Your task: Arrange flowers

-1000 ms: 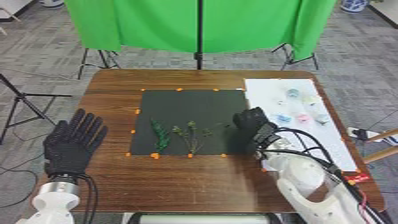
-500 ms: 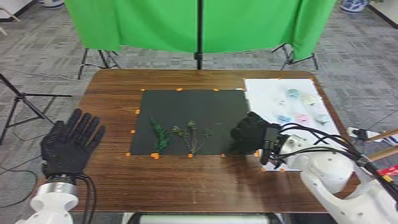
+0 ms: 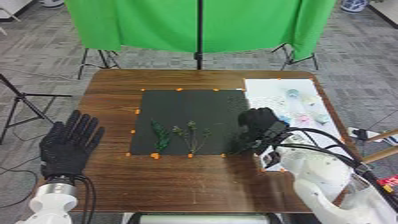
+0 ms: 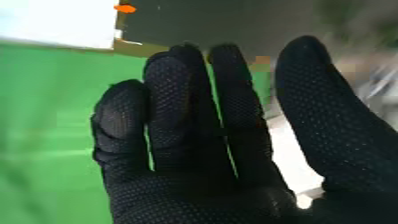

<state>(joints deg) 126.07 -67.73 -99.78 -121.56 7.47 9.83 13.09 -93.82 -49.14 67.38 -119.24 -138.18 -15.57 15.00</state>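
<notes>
Green sprigs [image 3: 161,136] lie left of centre on a black mat [image 3: 191,107] — brown wooden table [image 3: 178,185] beneath, green cloth [image 3: 142,25] at top centre. Right hand [image 3: 259,122], right of centre, and left hand [image 3: 64,150], lower left — the right partly closed, the left released, fingers straight.

Robot hand [image 4: 195,195], fingers extended

On the table [image 3: 111,105], a mat [image 3: 182,106] is lying with a sheet [image 3: 265,87] just to its right. On the mat's near half, a leafy sprig [image 3: 161,136] is lying left of a branching stem [image 3: 193,138]. Small flowers [image 3: 303,119] are resting on the sheet. A curtain [image 3: 147,27] is hanging behind the table.
</notes>
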